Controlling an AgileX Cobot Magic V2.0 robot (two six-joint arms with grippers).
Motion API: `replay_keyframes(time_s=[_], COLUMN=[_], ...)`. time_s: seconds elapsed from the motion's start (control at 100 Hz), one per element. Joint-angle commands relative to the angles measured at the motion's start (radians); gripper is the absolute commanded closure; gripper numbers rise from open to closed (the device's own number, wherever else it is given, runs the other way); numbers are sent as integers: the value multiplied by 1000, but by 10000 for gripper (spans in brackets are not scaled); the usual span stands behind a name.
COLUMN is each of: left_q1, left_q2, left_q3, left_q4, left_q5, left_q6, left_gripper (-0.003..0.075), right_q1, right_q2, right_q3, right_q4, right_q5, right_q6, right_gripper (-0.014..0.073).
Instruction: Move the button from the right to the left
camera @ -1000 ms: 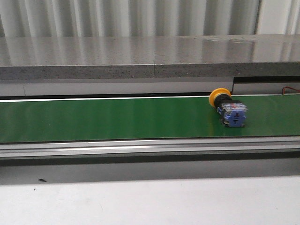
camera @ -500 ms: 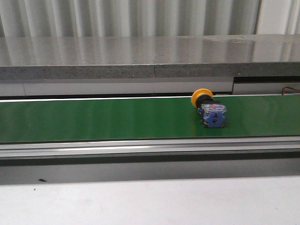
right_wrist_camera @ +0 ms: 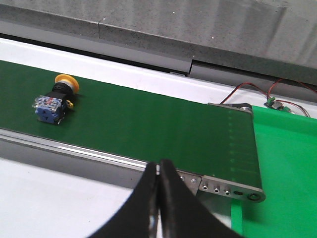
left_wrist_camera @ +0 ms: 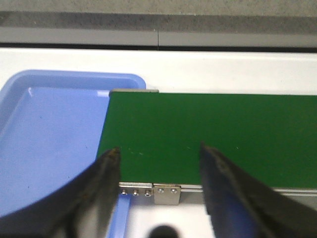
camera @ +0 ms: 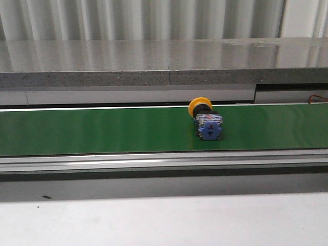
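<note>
Lying on its side on the green belt (camera: 102, 129), just right of centre, toward 3 o'clock: the button (camera: 205, 120). Spread apart over the belt's end beside a blue tray (left_wrist_camera: 44, 134): left gripper (left_wrist_camera: 159, 153). Pressed together, empty: right gripper (right_wrist_camera: 159, 171).

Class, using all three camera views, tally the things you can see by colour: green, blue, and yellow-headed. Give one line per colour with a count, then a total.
Green: 2, the belt and the green tray at its right end.
Blue: 1, the blue tray at the belt's left end.
Yellow-headed: 1, the button lying on the belt.
Total: 4
</note>
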Motion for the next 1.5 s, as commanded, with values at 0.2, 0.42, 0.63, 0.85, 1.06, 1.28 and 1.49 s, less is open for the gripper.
replay_keyframes(time_s=[0.2, 0.42, 0.63, 0.85, 1.06, 1.28, 1.49], left_q1=[3, 0, -63, -195, -316, -421, -507], left_q2=[103, 162, 284, 418, 565, 737, 887], left_q3=[-60, -88, -191, -261, -335, -445, -580], left_q4=[-35, -251, -390, -427, -425, -324, -257], left_q5=[-41, -16, 114, 124, 126, 171, 223], left_q6=[-8, 2, 29, 11, -39, -153, -250], left_gripper=[136, 136, 158, 175, 175, 175, 175], right_q1=[-1, -1, -1, -1, -1, -1, -1], right_q2=[11, 11, 11, 11, 11, 11, 11], right_q3=[-22, -22, -22, -22, -22, -22, -22], right_q4=[-3, -3, -3, -3, -3, -3, -3], right_q5=[-71, -71, -71, -71, -71, -71, -71], right_q6=[-8, -8, -8, -8, -8, -8, -8], right_gripper=[660, 660, 660, 660, 660, 660, 660])
